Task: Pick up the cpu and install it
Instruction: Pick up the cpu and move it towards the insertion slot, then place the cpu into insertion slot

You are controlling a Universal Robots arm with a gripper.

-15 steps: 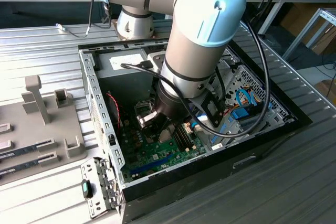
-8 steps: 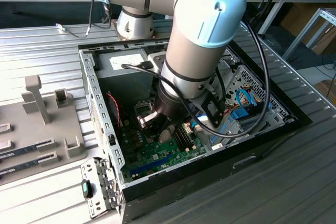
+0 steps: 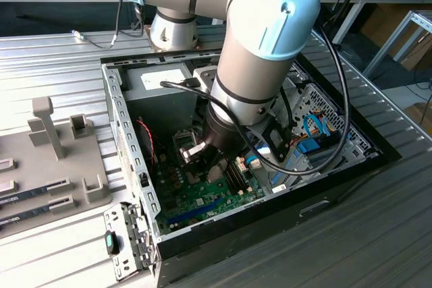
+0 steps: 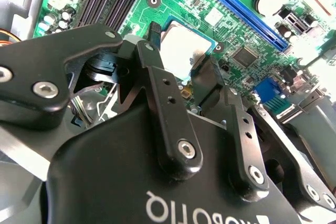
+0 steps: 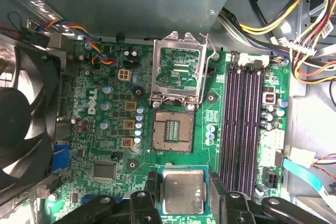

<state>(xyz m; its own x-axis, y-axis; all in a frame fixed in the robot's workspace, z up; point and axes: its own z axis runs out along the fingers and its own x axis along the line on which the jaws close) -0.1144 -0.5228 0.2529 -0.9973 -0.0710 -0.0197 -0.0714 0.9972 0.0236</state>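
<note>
The cpu (image 5: pixel 182 191) is a small flat square chip with a silvery top and a thin green rim. In both wrist views it sits between two black fingers (image 5: pixel 151 188), which press on its opposite edges. My gripper (image 5: pixel 184 184) is shut on the cpu (image 4: pixel 181 51) and holds it just above the green motherboard (image 5: pixel 105 145). The open socket (image 5: pixel 172 132) lies a short way beyond the chip, with its metal frame (image 5: pixel 178 72) flipped up behind it. In the exterior view the gripper (image 3: pixel 201 156) reaches down inside the open computer case (image 3: pixel 125 139).
Black memory slots (image 5: pixel 241 124) run beside the socket, and a black fan (image 5: pixel 21 129) stands on its other side. A grey power supply box (image 5: pixel 131 3) and bundled cables (image 5: pixel 294 14) sit behind. A grey fixture plate (image 3: pixel 54 160) lies at the exterior view's left.
</note>
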